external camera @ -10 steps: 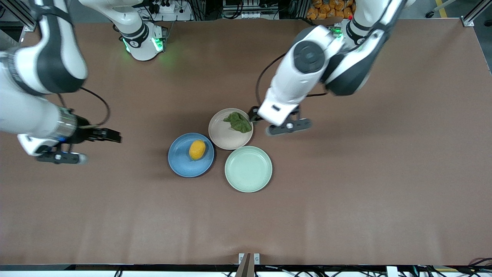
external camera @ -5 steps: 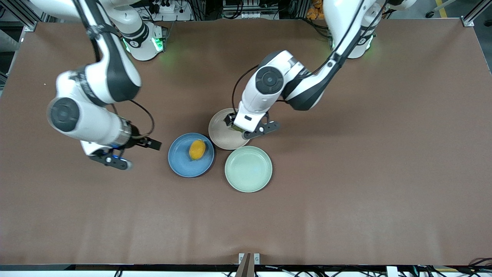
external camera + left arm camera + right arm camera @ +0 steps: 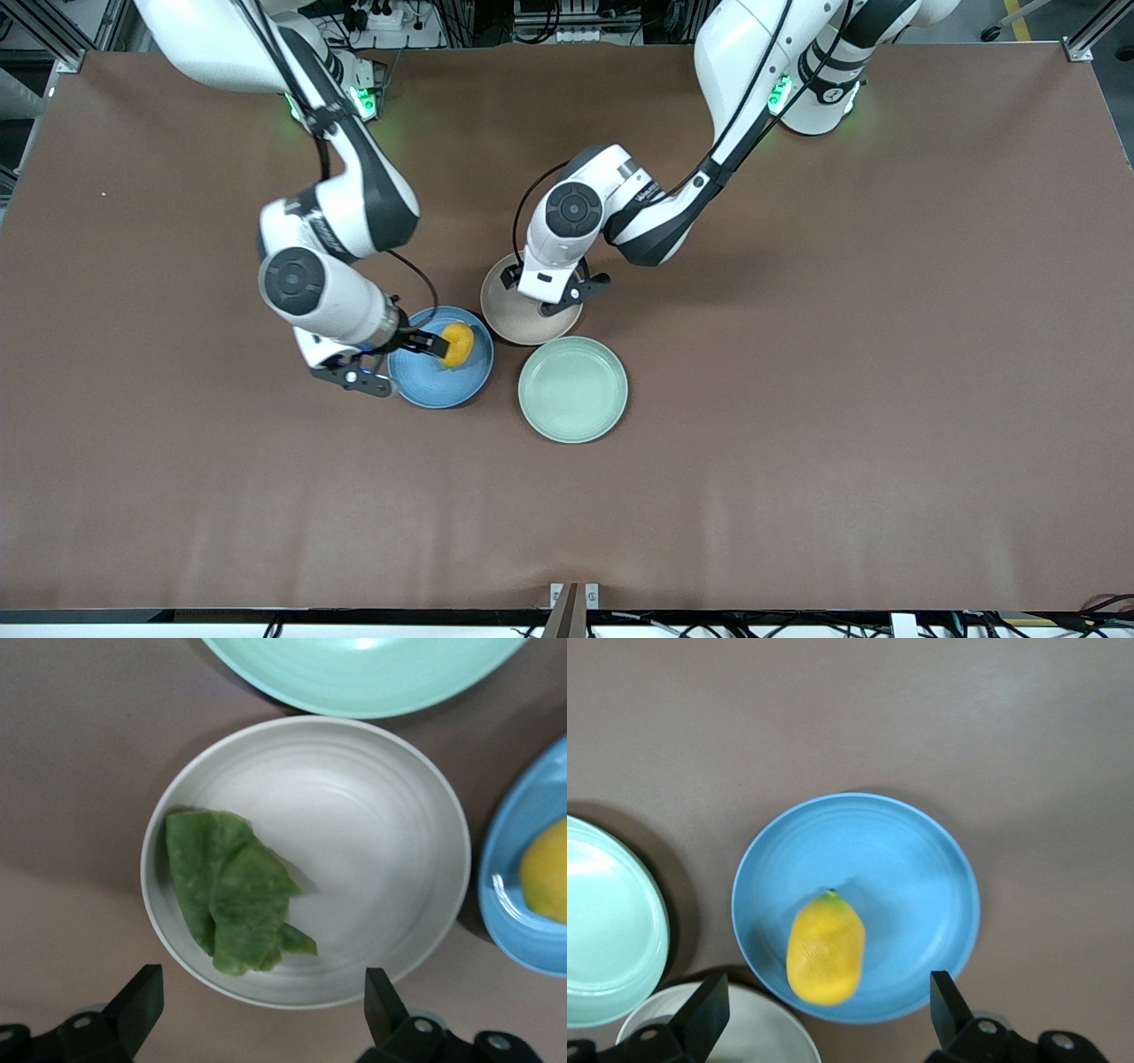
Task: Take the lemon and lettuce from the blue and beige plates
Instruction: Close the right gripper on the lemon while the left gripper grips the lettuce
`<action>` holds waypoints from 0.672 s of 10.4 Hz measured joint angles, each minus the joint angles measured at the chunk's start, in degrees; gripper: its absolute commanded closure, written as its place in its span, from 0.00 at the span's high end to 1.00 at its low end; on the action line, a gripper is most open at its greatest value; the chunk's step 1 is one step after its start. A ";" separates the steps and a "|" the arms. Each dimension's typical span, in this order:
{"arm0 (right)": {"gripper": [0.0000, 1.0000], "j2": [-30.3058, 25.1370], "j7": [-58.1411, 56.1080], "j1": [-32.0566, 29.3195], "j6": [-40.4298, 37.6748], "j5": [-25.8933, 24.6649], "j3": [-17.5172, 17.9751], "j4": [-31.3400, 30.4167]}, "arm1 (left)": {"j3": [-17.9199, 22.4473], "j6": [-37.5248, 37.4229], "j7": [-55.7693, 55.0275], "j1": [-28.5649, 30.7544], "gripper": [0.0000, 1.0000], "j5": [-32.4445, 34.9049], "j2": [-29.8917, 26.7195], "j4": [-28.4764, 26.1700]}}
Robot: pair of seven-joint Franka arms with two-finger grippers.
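I'm seeing the lemon [image 3: 825,947] lying in the blue plate [image 3: 921,877], toward its rim nearest the beige plate [image 3: 381,859]. The lettuce [image 3: 232,893] is lying folded in the beige plate, off to one side. Both plates are touching or nearly touching the mint-green plate [image 3: 572,390] — it's sitting nearest the front camera. My right gripper [image 3: 824,1028] is hovering over the lemon, fingers spread wide, gripping nothing. My left gripper [image 3: 257,1023] is hanging over the lettuce — likewise wide open.
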 measured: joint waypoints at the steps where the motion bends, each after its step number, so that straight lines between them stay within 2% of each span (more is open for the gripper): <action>1: 1.00 1.43 0.00 0.51 2.76 0.00 0.00 -0.30 | 0.16 -0.01 0.00 0.10 1.00 0.00 0.39 -0.19; 3: 1.00 3.69 -0.01 1.54 5.46 0.00 0.01 -0.38 | 0.24 -0.03 0.00 -0.07 1.00 0.37 1.41 -0.45; 7: 1.00 6.04 -0.03 2.62 5.78 0.00 0.02 -1.57 | 0.25 0.01 0.00 -2.25 1.00 1.62 3.35 -0.51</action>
